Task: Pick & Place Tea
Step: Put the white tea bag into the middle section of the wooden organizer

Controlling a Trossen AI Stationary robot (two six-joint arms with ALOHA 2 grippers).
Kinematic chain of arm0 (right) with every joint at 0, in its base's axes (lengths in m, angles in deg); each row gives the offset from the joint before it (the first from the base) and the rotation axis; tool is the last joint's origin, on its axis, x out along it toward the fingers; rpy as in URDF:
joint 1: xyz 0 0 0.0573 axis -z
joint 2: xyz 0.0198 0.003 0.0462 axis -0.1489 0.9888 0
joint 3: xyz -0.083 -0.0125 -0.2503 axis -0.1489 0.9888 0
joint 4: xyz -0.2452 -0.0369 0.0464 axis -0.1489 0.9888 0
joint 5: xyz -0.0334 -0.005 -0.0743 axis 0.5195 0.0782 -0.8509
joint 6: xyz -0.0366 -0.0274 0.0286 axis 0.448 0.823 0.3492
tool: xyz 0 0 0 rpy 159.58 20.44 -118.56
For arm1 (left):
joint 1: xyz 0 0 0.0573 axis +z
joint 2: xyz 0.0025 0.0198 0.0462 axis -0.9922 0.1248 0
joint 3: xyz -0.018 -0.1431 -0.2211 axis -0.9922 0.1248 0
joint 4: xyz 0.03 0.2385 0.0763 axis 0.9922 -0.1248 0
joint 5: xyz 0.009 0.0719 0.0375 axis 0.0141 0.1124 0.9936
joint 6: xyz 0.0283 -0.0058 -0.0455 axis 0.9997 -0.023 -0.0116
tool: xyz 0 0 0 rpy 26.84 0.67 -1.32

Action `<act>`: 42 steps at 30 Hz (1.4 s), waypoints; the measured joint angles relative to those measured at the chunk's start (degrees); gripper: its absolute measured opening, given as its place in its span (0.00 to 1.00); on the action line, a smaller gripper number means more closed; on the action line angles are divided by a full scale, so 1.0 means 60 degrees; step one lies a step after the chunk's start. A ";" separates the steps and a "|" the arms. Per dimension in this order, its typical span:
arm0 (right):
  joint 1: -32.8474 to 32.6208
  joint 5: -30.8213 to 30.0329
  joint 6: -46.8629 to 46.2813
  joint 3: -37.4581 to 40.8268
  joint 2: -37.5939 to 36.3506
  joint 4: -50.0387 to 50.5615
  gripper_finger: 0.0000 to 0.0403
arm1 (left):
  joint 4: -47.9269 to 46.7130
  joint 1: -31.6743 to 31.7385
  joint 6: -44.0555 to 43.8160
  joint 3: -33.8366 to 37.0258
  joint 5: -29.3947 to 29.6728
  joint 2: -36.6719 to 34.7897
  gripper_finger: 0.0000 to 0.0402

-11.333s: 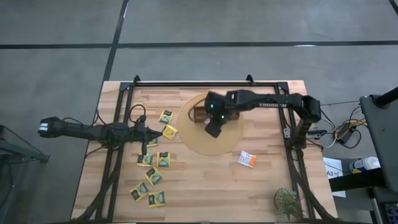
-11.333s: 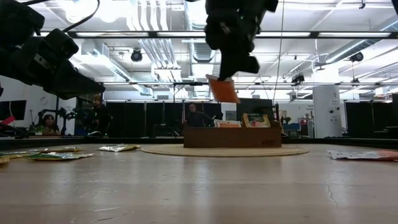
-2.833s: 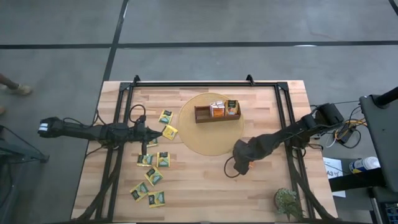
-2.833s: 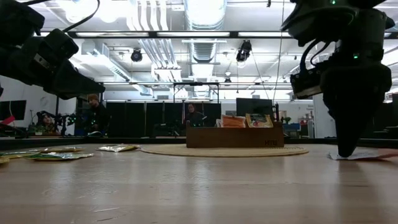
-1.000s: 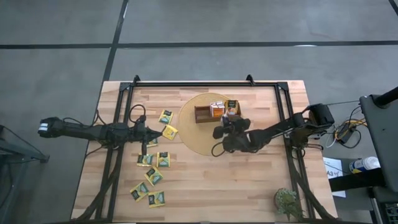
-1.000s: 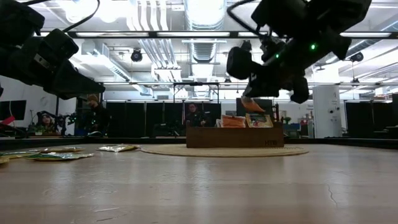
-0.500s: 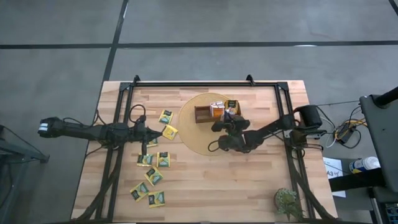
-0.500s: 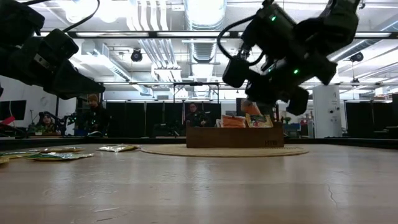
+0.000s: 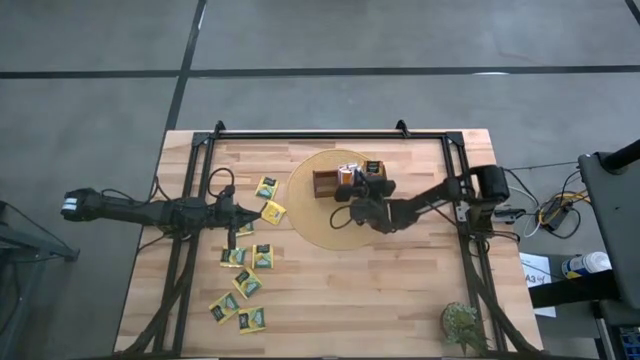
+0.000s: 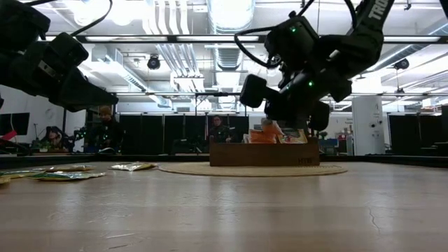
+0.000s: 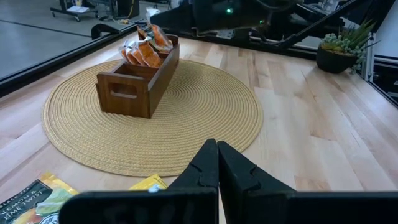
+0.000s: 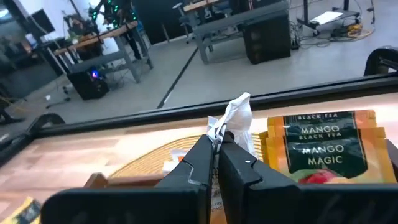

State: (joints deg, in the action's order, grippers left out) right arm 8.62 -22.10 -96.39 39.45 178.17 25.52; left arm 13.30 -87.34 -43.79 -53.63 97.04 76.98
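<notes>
- Carrying: the right tool (image 9: 358,186) has come from the near right of the tabletop (image 9: 420,290) up to the wooden tray (image 9: 326,185) on the round woven mat (image 9: 318,228). The orange-and-white tea packet (image 12: 235,118) that lay on the right side is gone from that spot.
- Grip: right tool is closed on that packet; the right wrist view shows a crumpled white corner pinched between the fingers (image 12: 198,163), and the low view shows the packet hanging under the right tool (image 10: 283,116).
- Meaning: pick is done and transport is about finished. My read is the release into the tray comes next, not yet made.
- Tray state: orange packets (image 11: 147,48) already stand in the middle and right compartments. The left compartment looks empty in the high view. Which compartment the held packet is over, I cannot tell.
- Right arm pose: stretched left from its base at the right edge, forearm low over the mat, wrist right at the tray.
- Left arm: parked at the left side, left tool (image 9: 256,212) closed on nothing, over the tabletop just short of the mat.
- Remaining tea: yellow-green packets (image 9: 247,282) scattered on the left of the tabletop, near the left tool, untouched.
- Risk: the pinch is on a crumpled corner, so the packet may hang crooked and catch the tray wall.
</notes>
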 joint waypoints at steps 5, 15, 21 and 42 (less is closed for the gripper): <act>0.0096 0.0004 -0.0311 -0.0033 0.0014 -0.0052 0.03 | -0.0001 -0.0002 -0.0001 0.0000 0.0003 -0.0001 0.00; 0.0127 0.0004 -0.0259 -0.0280 0.0014 -0.0040 0.03 | -0.0002 -0.0001 -0.0001 0.0000 0.0004 -0.0001 0.00; 0.0127 0.0038 -0.0070 -0.0452 0.0101 -0.0013 0.03 | -0.0001 -0.0001 -0.0001 0.0000 0.0004 0.0000 0.00; 0.0307 -0.0045 0.0881 -0.1478 0.1405 0.0177 0.03 | -0.0001 -0.0001 0.0000 0.0000 0.0004 0.0000 0.00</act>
State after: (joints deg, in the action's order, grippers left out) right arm 10.46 -22.37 -91.10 30.58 186.60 26.58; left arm 13.29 -87.35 -43.79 -53.63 97.06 76.98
